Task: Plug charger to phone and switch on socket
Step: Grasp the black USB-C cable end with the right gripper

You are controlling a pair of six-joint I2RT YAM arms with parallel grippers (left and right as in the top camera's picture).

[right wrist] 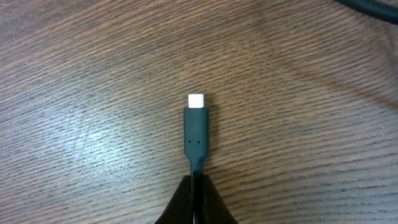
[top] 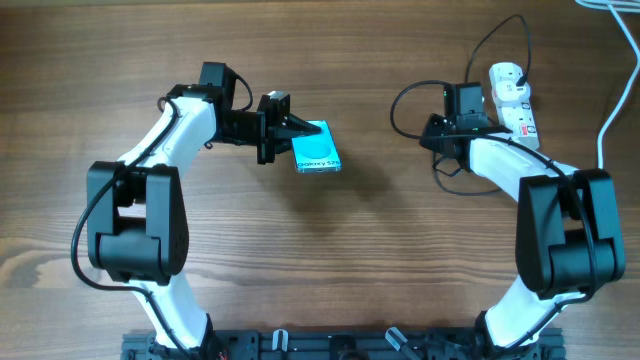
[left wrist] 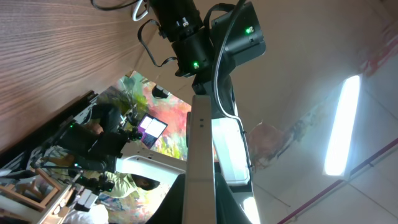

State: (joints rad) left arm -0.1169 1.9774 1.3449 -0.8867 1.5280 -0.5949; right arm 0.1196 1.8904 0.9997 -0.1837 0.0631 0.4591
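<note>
My left gripper (top: 298, 132) is shut on the left edge of the phone (top: 318, 148), whose cyan screen reads "Galaxy S25". In the left wrist view the phone (left wrist: 202, 143) shows edge-on as a pale slab between the dark fingers (left wrist: 202, 202), with the camera facing sideways across the table. My right gripper (right wrist: 196, 190) is shut on the charger cable just behind its small black plug (right wrist: 197, 132), whose silver tip points away, just above the wood. In the overhead view the right gripper (top: 440, 135) is left of the white socket (top: 513, 95), and the black cable (top: 398, 105) loops beside it.
A thicker white cable (top: 612, 100) runs down the far right edge. Black cable curls around the right wrist near the socket. Wooden table (top: 380, 250) lies between the two arms. A second arm and people show in the left wrist view's background.
</note>
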